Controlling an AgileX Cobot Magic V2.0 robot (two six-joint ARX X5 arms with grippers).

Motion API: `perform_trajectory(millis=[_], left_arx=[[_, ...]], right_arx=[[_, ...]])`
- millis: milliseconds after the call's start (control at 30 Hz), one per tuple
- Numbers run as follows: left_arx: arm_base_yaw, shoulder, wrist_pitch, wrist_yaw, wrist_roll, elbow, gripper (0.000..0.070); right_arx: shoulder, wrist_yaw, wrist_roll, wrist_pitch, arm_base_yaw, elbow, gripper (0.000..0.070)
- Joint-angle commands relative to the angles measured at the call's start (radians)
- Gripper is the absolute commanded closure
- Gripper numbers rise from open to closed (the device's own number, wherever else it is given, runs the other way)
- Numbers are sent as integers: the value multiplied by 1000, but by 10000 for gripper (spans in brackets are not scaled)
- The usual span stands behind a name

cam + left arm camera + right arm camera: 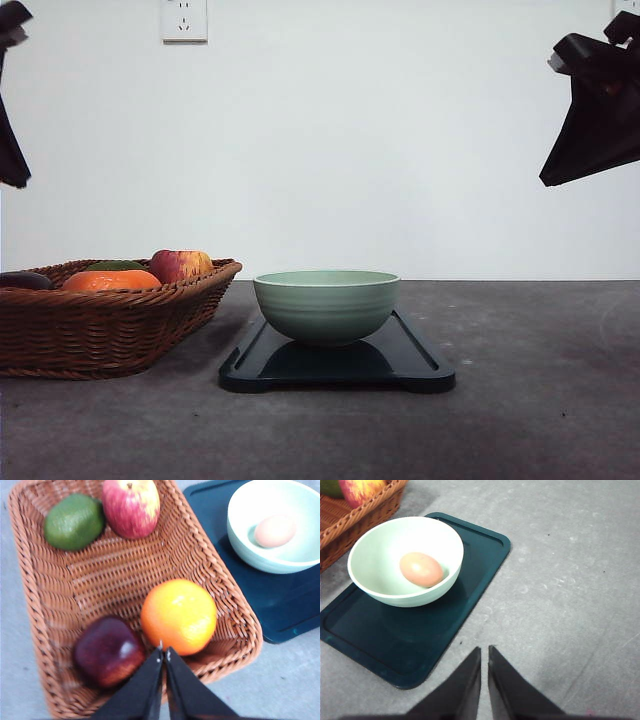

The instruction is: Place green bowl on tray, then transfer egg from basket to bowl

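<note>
Right wrist view: egg inside green bowl.

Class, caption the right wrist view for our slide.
Egg resting in green bowl on tray, basket alongside.

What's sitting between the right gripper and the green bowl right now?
Nothing stands there: the right wrist view shows bare tray and grey table between the right gripper and the green bowl.

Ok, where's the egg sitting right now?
The egg lies inside the green bowl, which stands on the dark tray just right of the basket in the front view. Both wrist views show it there.
</note>
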Motion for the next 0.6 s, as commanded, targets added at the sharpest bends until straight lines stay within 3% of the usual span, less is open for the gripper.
perform_trajectory(millis=[0, 133, 267, 567], left_arx=[[26, -29, 50, -3, -20, -17, 700], [128, -156, 205, -3, -123, -125, 700], [207, -318, 300, -3, -138, -247, 700], [297, -640, 319, -4, -138, -480, 700]], right_arx=[[3, 0, 5, 11, 5, 0, 684], [3, 0, 5, 11, 5, 0, 684], [3, 0, 5, 11, 5, 0, 684], [3, 0, 5, 11, 5, 0, 684]])
